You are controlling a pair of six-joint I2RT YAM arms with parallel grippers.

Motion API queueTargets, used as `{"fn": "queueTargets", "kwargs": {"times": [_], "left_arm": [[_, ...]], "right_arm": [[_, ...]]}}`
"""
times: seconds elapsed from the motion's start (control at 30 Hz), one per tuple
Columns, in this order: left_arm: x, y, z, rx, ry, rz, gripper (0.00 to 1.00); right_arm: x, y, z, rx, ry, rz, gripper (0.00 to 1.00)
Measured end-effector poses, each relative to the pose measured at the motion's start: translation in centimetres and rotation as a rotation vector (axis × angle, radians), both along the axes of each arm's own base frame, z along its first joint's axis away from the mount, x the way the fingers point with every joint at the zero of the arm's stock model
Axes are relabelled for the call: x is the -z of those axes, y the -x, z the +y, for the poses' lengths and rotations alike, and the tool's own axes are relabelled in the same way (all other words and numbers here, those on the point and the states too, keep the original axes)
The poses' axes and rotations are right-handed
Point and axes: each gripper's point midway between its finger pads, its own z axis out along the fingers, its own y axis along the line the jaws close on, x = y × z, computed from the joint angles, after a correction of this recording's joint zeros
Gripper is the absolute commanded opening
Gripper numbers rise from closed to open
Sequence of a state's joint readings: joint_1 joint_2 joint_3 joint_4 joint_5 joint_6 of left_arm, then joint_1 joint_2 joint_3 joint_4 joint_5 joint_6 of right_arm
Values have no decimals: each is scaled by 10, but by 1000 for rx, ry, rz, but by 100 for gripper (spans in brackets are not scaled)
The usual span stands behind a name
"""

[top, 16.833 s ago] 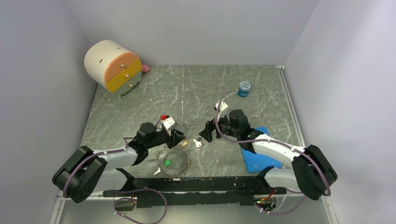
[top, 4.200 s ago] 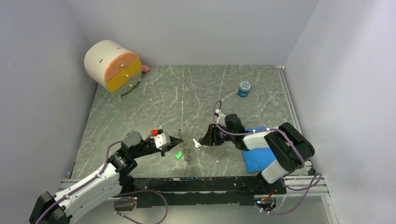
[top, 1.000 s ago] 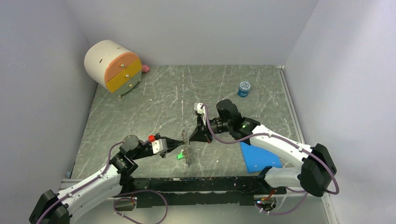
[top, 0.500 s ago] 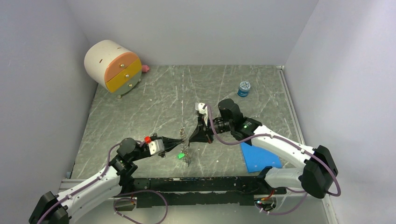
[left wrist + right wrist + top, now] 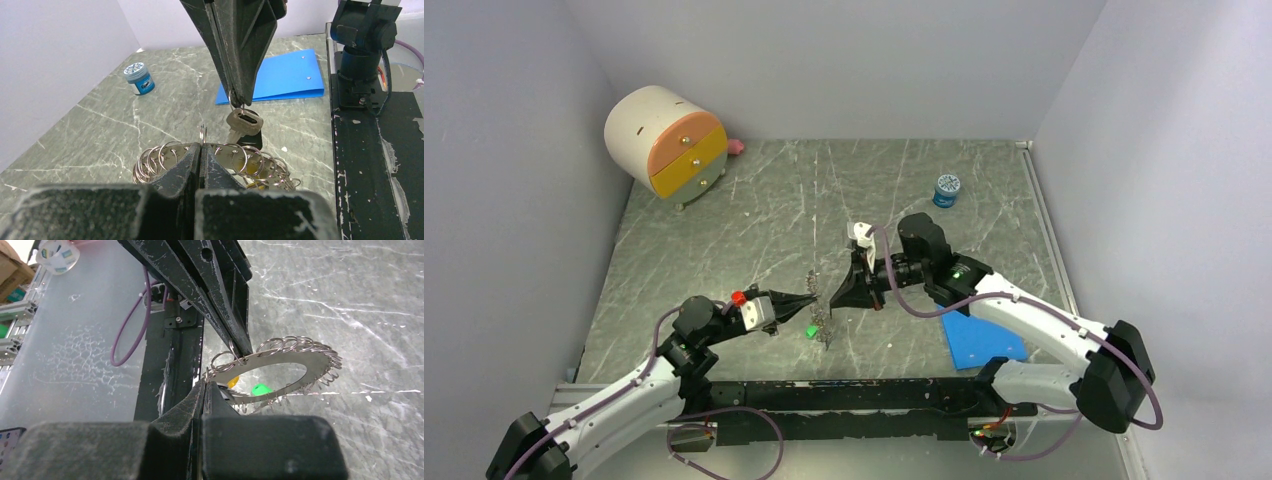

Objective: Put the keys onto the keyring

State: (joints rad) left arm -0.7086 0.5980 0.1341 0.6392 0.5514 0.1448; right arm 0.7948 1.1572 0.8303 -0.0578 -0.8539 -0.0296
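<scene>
The keyring (image 5: 818,312), a silvery disc hemmed with small wire loops, stands on edge above the table. My left gripper (image 5: 812,299) is shut on one loop at its rim (image 5: 201,131). My right gripper (image 5: 836,304) meets it from the right, shut on a key. In the left wrist view that key (image 5: 243,121) hangs grey-headed below the right gripper's tip (image 5: 238,101), just past the keyring (image 5: 250,161). The right wrist view shows the keyring (image 5: 280,360) with a green key (image 5: 261,389) and a yellow key (image 5: 232,381) behind it. The green key (image 5: 810,331) lies under the ring.
A blue folder (image 5: 980,338) lies at the front right, under the right arm. A small blue jar (image 5: 946,189) stands at the back right. A round drawer box (image 5: 666,140) and a pink bit (image 5: 736,147) sit in the back left corner.
My right gripper has shifted slightly toward the front with its key. The left gripper still pinches the keyring in nearly the same spot.
</scene>
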Motion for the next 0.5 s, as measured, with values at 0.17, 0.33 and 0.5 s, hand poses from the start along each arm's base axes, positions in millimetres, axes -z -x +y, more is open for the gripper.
{"fn": "queueTargets", "kwargs": {"times": [0.17, 0.33, 0.5], "left_arm": [[0, 0, 0, 0, 0, 0, 3], [-1, 0, 0, 1, 1, 0, 2], [-1, 1, 0, 1, 5, -1, 3]], "right_arm": [[9, 0, 2, -10, 20, 30, 0], [17, -2, 4, -9, 39, 51, 0], [17, -2, 5, -10, 39, 52, 0]]}}
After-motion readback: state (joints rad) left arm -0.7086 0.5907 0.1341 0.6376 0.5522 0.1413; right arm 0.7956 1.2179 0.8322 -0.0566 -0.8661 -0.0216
